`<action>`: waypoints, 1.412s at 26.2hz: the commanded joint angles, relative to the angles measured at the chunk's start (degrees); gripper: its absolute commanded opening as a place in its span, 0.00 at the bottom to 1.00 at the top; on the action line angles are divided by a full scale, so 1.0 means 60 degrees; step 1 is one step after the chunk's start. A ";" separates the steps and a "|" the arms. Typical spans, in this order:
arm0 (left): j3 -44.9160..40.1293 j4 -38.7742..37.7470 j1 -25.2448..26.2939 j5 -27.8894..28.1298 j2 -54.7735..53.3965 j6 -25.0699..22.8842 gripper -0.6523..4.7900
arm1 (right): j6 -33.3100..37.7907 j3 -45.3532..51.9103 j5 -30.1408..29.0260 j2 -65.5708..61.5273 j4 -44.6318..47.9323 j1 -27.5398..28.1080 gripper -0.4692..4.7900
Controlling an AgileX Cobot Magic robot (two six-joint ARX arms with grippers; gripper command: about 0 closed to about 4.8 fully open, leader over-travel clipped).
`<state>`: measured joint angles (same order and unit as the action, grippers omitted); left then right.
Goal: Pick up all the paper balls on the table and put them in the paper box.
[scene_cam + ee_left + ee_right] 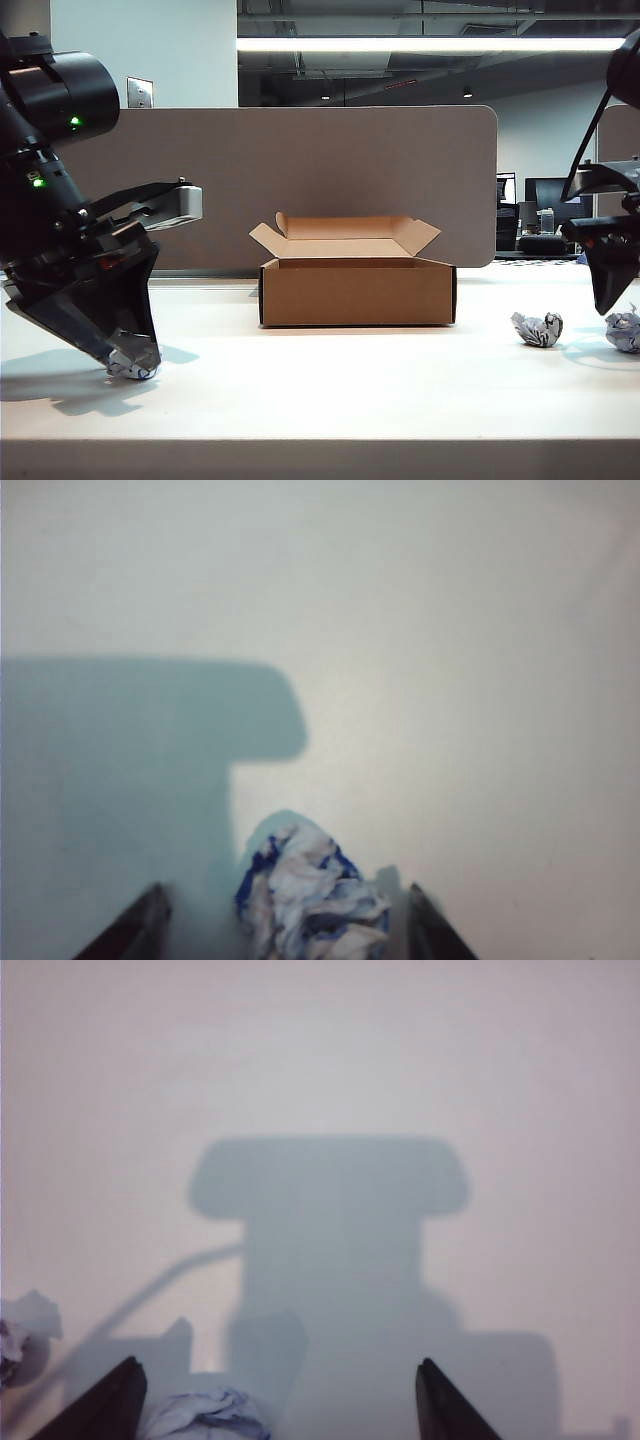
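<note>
On the surface point(330, 390), three paper balls are seen. One paper ball point(133, 366) lies at the left side, directly under the left end effector point(125, 352), whose tips are lowered onto it. From the left wrist view, this paper ball point(312, 905) is seen between the two fingers point(135, 928), which stand wide apart with a gap on each side of the ball; no grip is shown.

A second paper ball point(624, 330) lies at the far right edge, just below the right end effector point(607, 300). From the right wrist view, this ball point(205, 1415) is seen between the widely spread fingers point(110, 1405), close to one finger and well apart from the other. A third paper ball point(537, 329) lies near it, toward the centre, outside the right end effector.

The paper box point(357, 278) stands at the centre of the surface with its flaps open, well apart from all three balls. A grey-brown partition panel point(330, 170) stands behind it.
</note>
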<state>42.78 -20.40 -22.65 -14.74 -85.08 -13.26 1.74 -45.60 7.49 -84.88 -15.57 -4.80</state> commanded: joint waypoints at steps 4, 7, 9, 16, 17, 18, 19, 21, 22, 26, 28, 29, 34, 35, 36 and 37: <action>0.0000 -0.0168 0.0011 0.0102 0.0000 0.0036 0.68 | 0.0219 -0.0051 -0.0259 -0.0291 -0.0102 -0.0004 0.79; 0.0004 -0.0208 0.0011 0.0098 0.0000 0.0036 0.68 | 0.0219 -0.0051 -0.0382 -0.0463 -0.0222 -0.0007 0.78; 0.0015 -0.0310 0.0011 0.0098 0.0000 0.0036 0.68 | 0.0251 -0.0062 -0.0379 -0.0459 -0.0299 -0.0007 0.78; 0.0106 -0.0386 0.0011 0.0098 0.0000 0.0036 0.68 | 0.0284 -0.0066 -0.0342 -0.0459 -0.0896 -0.0007 0.67; 0.0106 -0.0401 0.0011 0.0098 0.0000 0.0036 0.68 | 0.0288 -0.0066 -0.0342 -0.0459 -0.0940 -0.0007 0.67; 0.0106 -0.0412 0.0011 0.0098 0.0000 0.0036 0.68 | 0.0288 -0.0066 -0.0342 -0.0459 -0.0987 -0.0007 0.67; 0.0106 -0.0437 0.0011 0.0102 0.0000 0.0036 0.68 | 0.0291 -0.0066 -0.0342 -0.0459 -0.1067 -0.0007 0.67; 0.0106 -0.0495 0.0011 0.0102 0.0000 0.0036 0.68 | 0.0291 -0.0066 -0.0335 -0.0459 -0.1239 -0.0007 0.67; 0.0106 -0.0517 0.0011 0.0098 0.0000 0.0036 0.68 | 0.0291 -0.0066 -0.0335 -0.0459 -0.1308 -0.0007 0.67; 0.0106 -0.0521 0.0011 0.0095 0.0000 0.0058 0.68 | 0.0346 -0.0066 -0.0339 -0.0455 -0.1384 -0.0007 0.52; 0.0106 -0.0521 0.0011 0.0091 0.0000 0.0237 0.68 | 0.0397 -0.0066 -0.0339 -0.0455 -0.1402 -0.0007 0.46; 0.0106 -0.0532 0.0011 0.0062 0.0000 0.0284 0.68 | 0.0397 -0.0066 -0.0339 -0.0455 -0.1402 -0.0007 0.46; 0.0106 -0.0630 0.0011 0.0062 0.0000 0.0284 0.61 | 0.0401 -0.0066 -0.0342 -0.0459 -0.1399 -0.0007 0.41; 0.0106 -0.0612 0.0011 0.0062 0.0000 0.0284 0.60 | 0.0401 -0.0066 -0.0342 -0.0459 -0.1399 -0.0007 0.40; 0.0106 -0.0554 0.0011 0.0062 0.0000 0.0284 0.56 | 0.0401 -0.0066 -0.0342 -0.0459 -0.1395 -0.0007 0.38; 0.0106 -0.0455 0.0011 0.0062 0.0000 0.0288 0.52 | 0.0401 -0.0066 -0.0342 -0.0459 -0.1395 -0.0007 0.36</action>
<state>43.44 -22.79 -22.61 -14.33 -85.06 -11.86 3.95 -46.13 5.15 -87.50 -22.63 -4.82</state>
